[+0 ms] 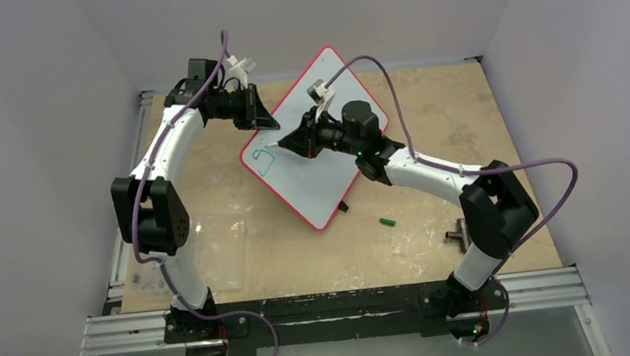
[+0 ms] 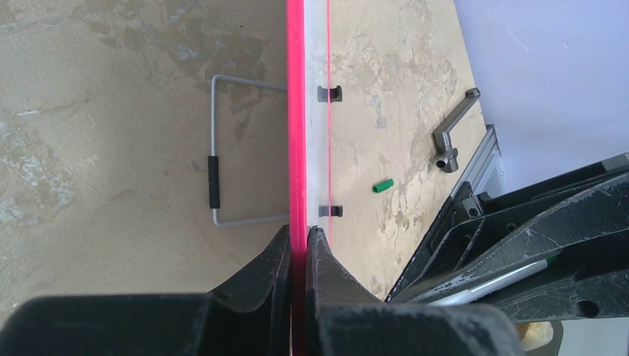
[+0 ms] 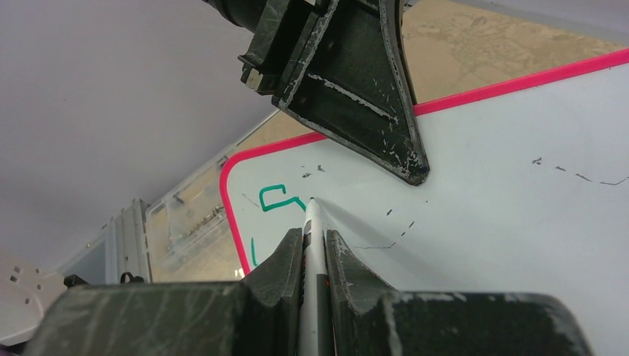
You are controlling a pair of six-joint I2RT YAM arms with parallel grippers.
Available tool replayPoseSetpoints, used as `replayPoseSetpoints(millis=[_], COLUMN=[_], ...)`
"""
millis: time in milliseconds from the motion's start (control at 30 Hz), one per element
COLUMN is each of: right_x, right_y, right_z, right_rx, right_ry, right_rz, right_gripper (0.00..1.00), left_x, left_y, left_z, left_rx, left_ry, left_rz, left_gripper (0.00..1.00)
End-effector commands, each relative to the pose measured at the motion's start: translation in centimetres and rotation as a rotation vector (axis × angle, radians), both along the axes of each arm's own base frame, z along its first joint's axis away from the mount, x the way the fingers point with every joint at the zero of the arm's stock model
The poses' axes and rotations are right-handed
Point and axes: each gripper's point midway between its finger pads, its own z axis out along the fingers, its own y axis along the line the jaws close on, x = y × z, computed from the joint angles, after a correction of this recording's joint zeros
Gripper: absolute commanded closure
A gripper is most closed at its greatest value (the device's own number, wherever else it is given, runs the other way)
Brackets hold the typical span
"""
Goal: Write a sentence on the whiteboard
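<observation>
— Left gripper (image 2: 298,233)?
— Clamped tight on the whiteboard (image 1: 317,187) by its red rim, holding it tilted up off the table (image 1: 465,127), about mid-table.
— The sentence (image 3: 278,196)?
— Barely begun: a green first letter and a stroke below it, at the board's left corner.
— Right gripper (image 3: 314,239)?
— Closed on the marker (image 3: 311,219), whose tip touches the board just right of that letter.
— So where next?
— I'd judge rightward from the tip, along the rim the left gripper pinches; the bare white lies that way. The marker's axis points into the board, across the writing line. The right gripper is the one at the work; the left only steadies.
</observation>
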Motion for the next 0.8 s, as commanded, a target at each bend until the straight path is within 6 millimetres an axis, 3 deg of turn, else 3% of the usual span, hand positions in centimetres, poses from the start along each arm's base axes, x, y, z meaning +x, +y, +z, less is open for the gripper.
replayPoseSetpoints(millis=[0, 333, 567, 767], right_x=[0.6, 2.8, 3.5, 2.9], right_y=[0.5, -0.6, -0.9, -1.6], right_z=[2.2, 0.7, 1.5, 2.9], right_rx=[0.033, -0.037, -0.048, -0.043], right_ry=[-0.048, -0.025, -0.036, -0.067], right_rz=[-0.008, -0.115, -0.146, -0.156], right_gripper=[1.0, 1.0, 1.0, 1.0], left_x=[-1.3, -1.3, -1.3, -1.3], left_y=[-1.0, -1.0, -1.0, -1.0], left_z=[0.3, 0.3, 0.3, 0.2], left_rx=[0.05, 0.048, 0.048, 0.051], left_ry=[-0.083, -0.083, -0.083, -0.078], left_rz=[-0.082, -0.083, -0.082, -0.082], left_gripper=[1.0, 1.0, 1.0, 1.0])
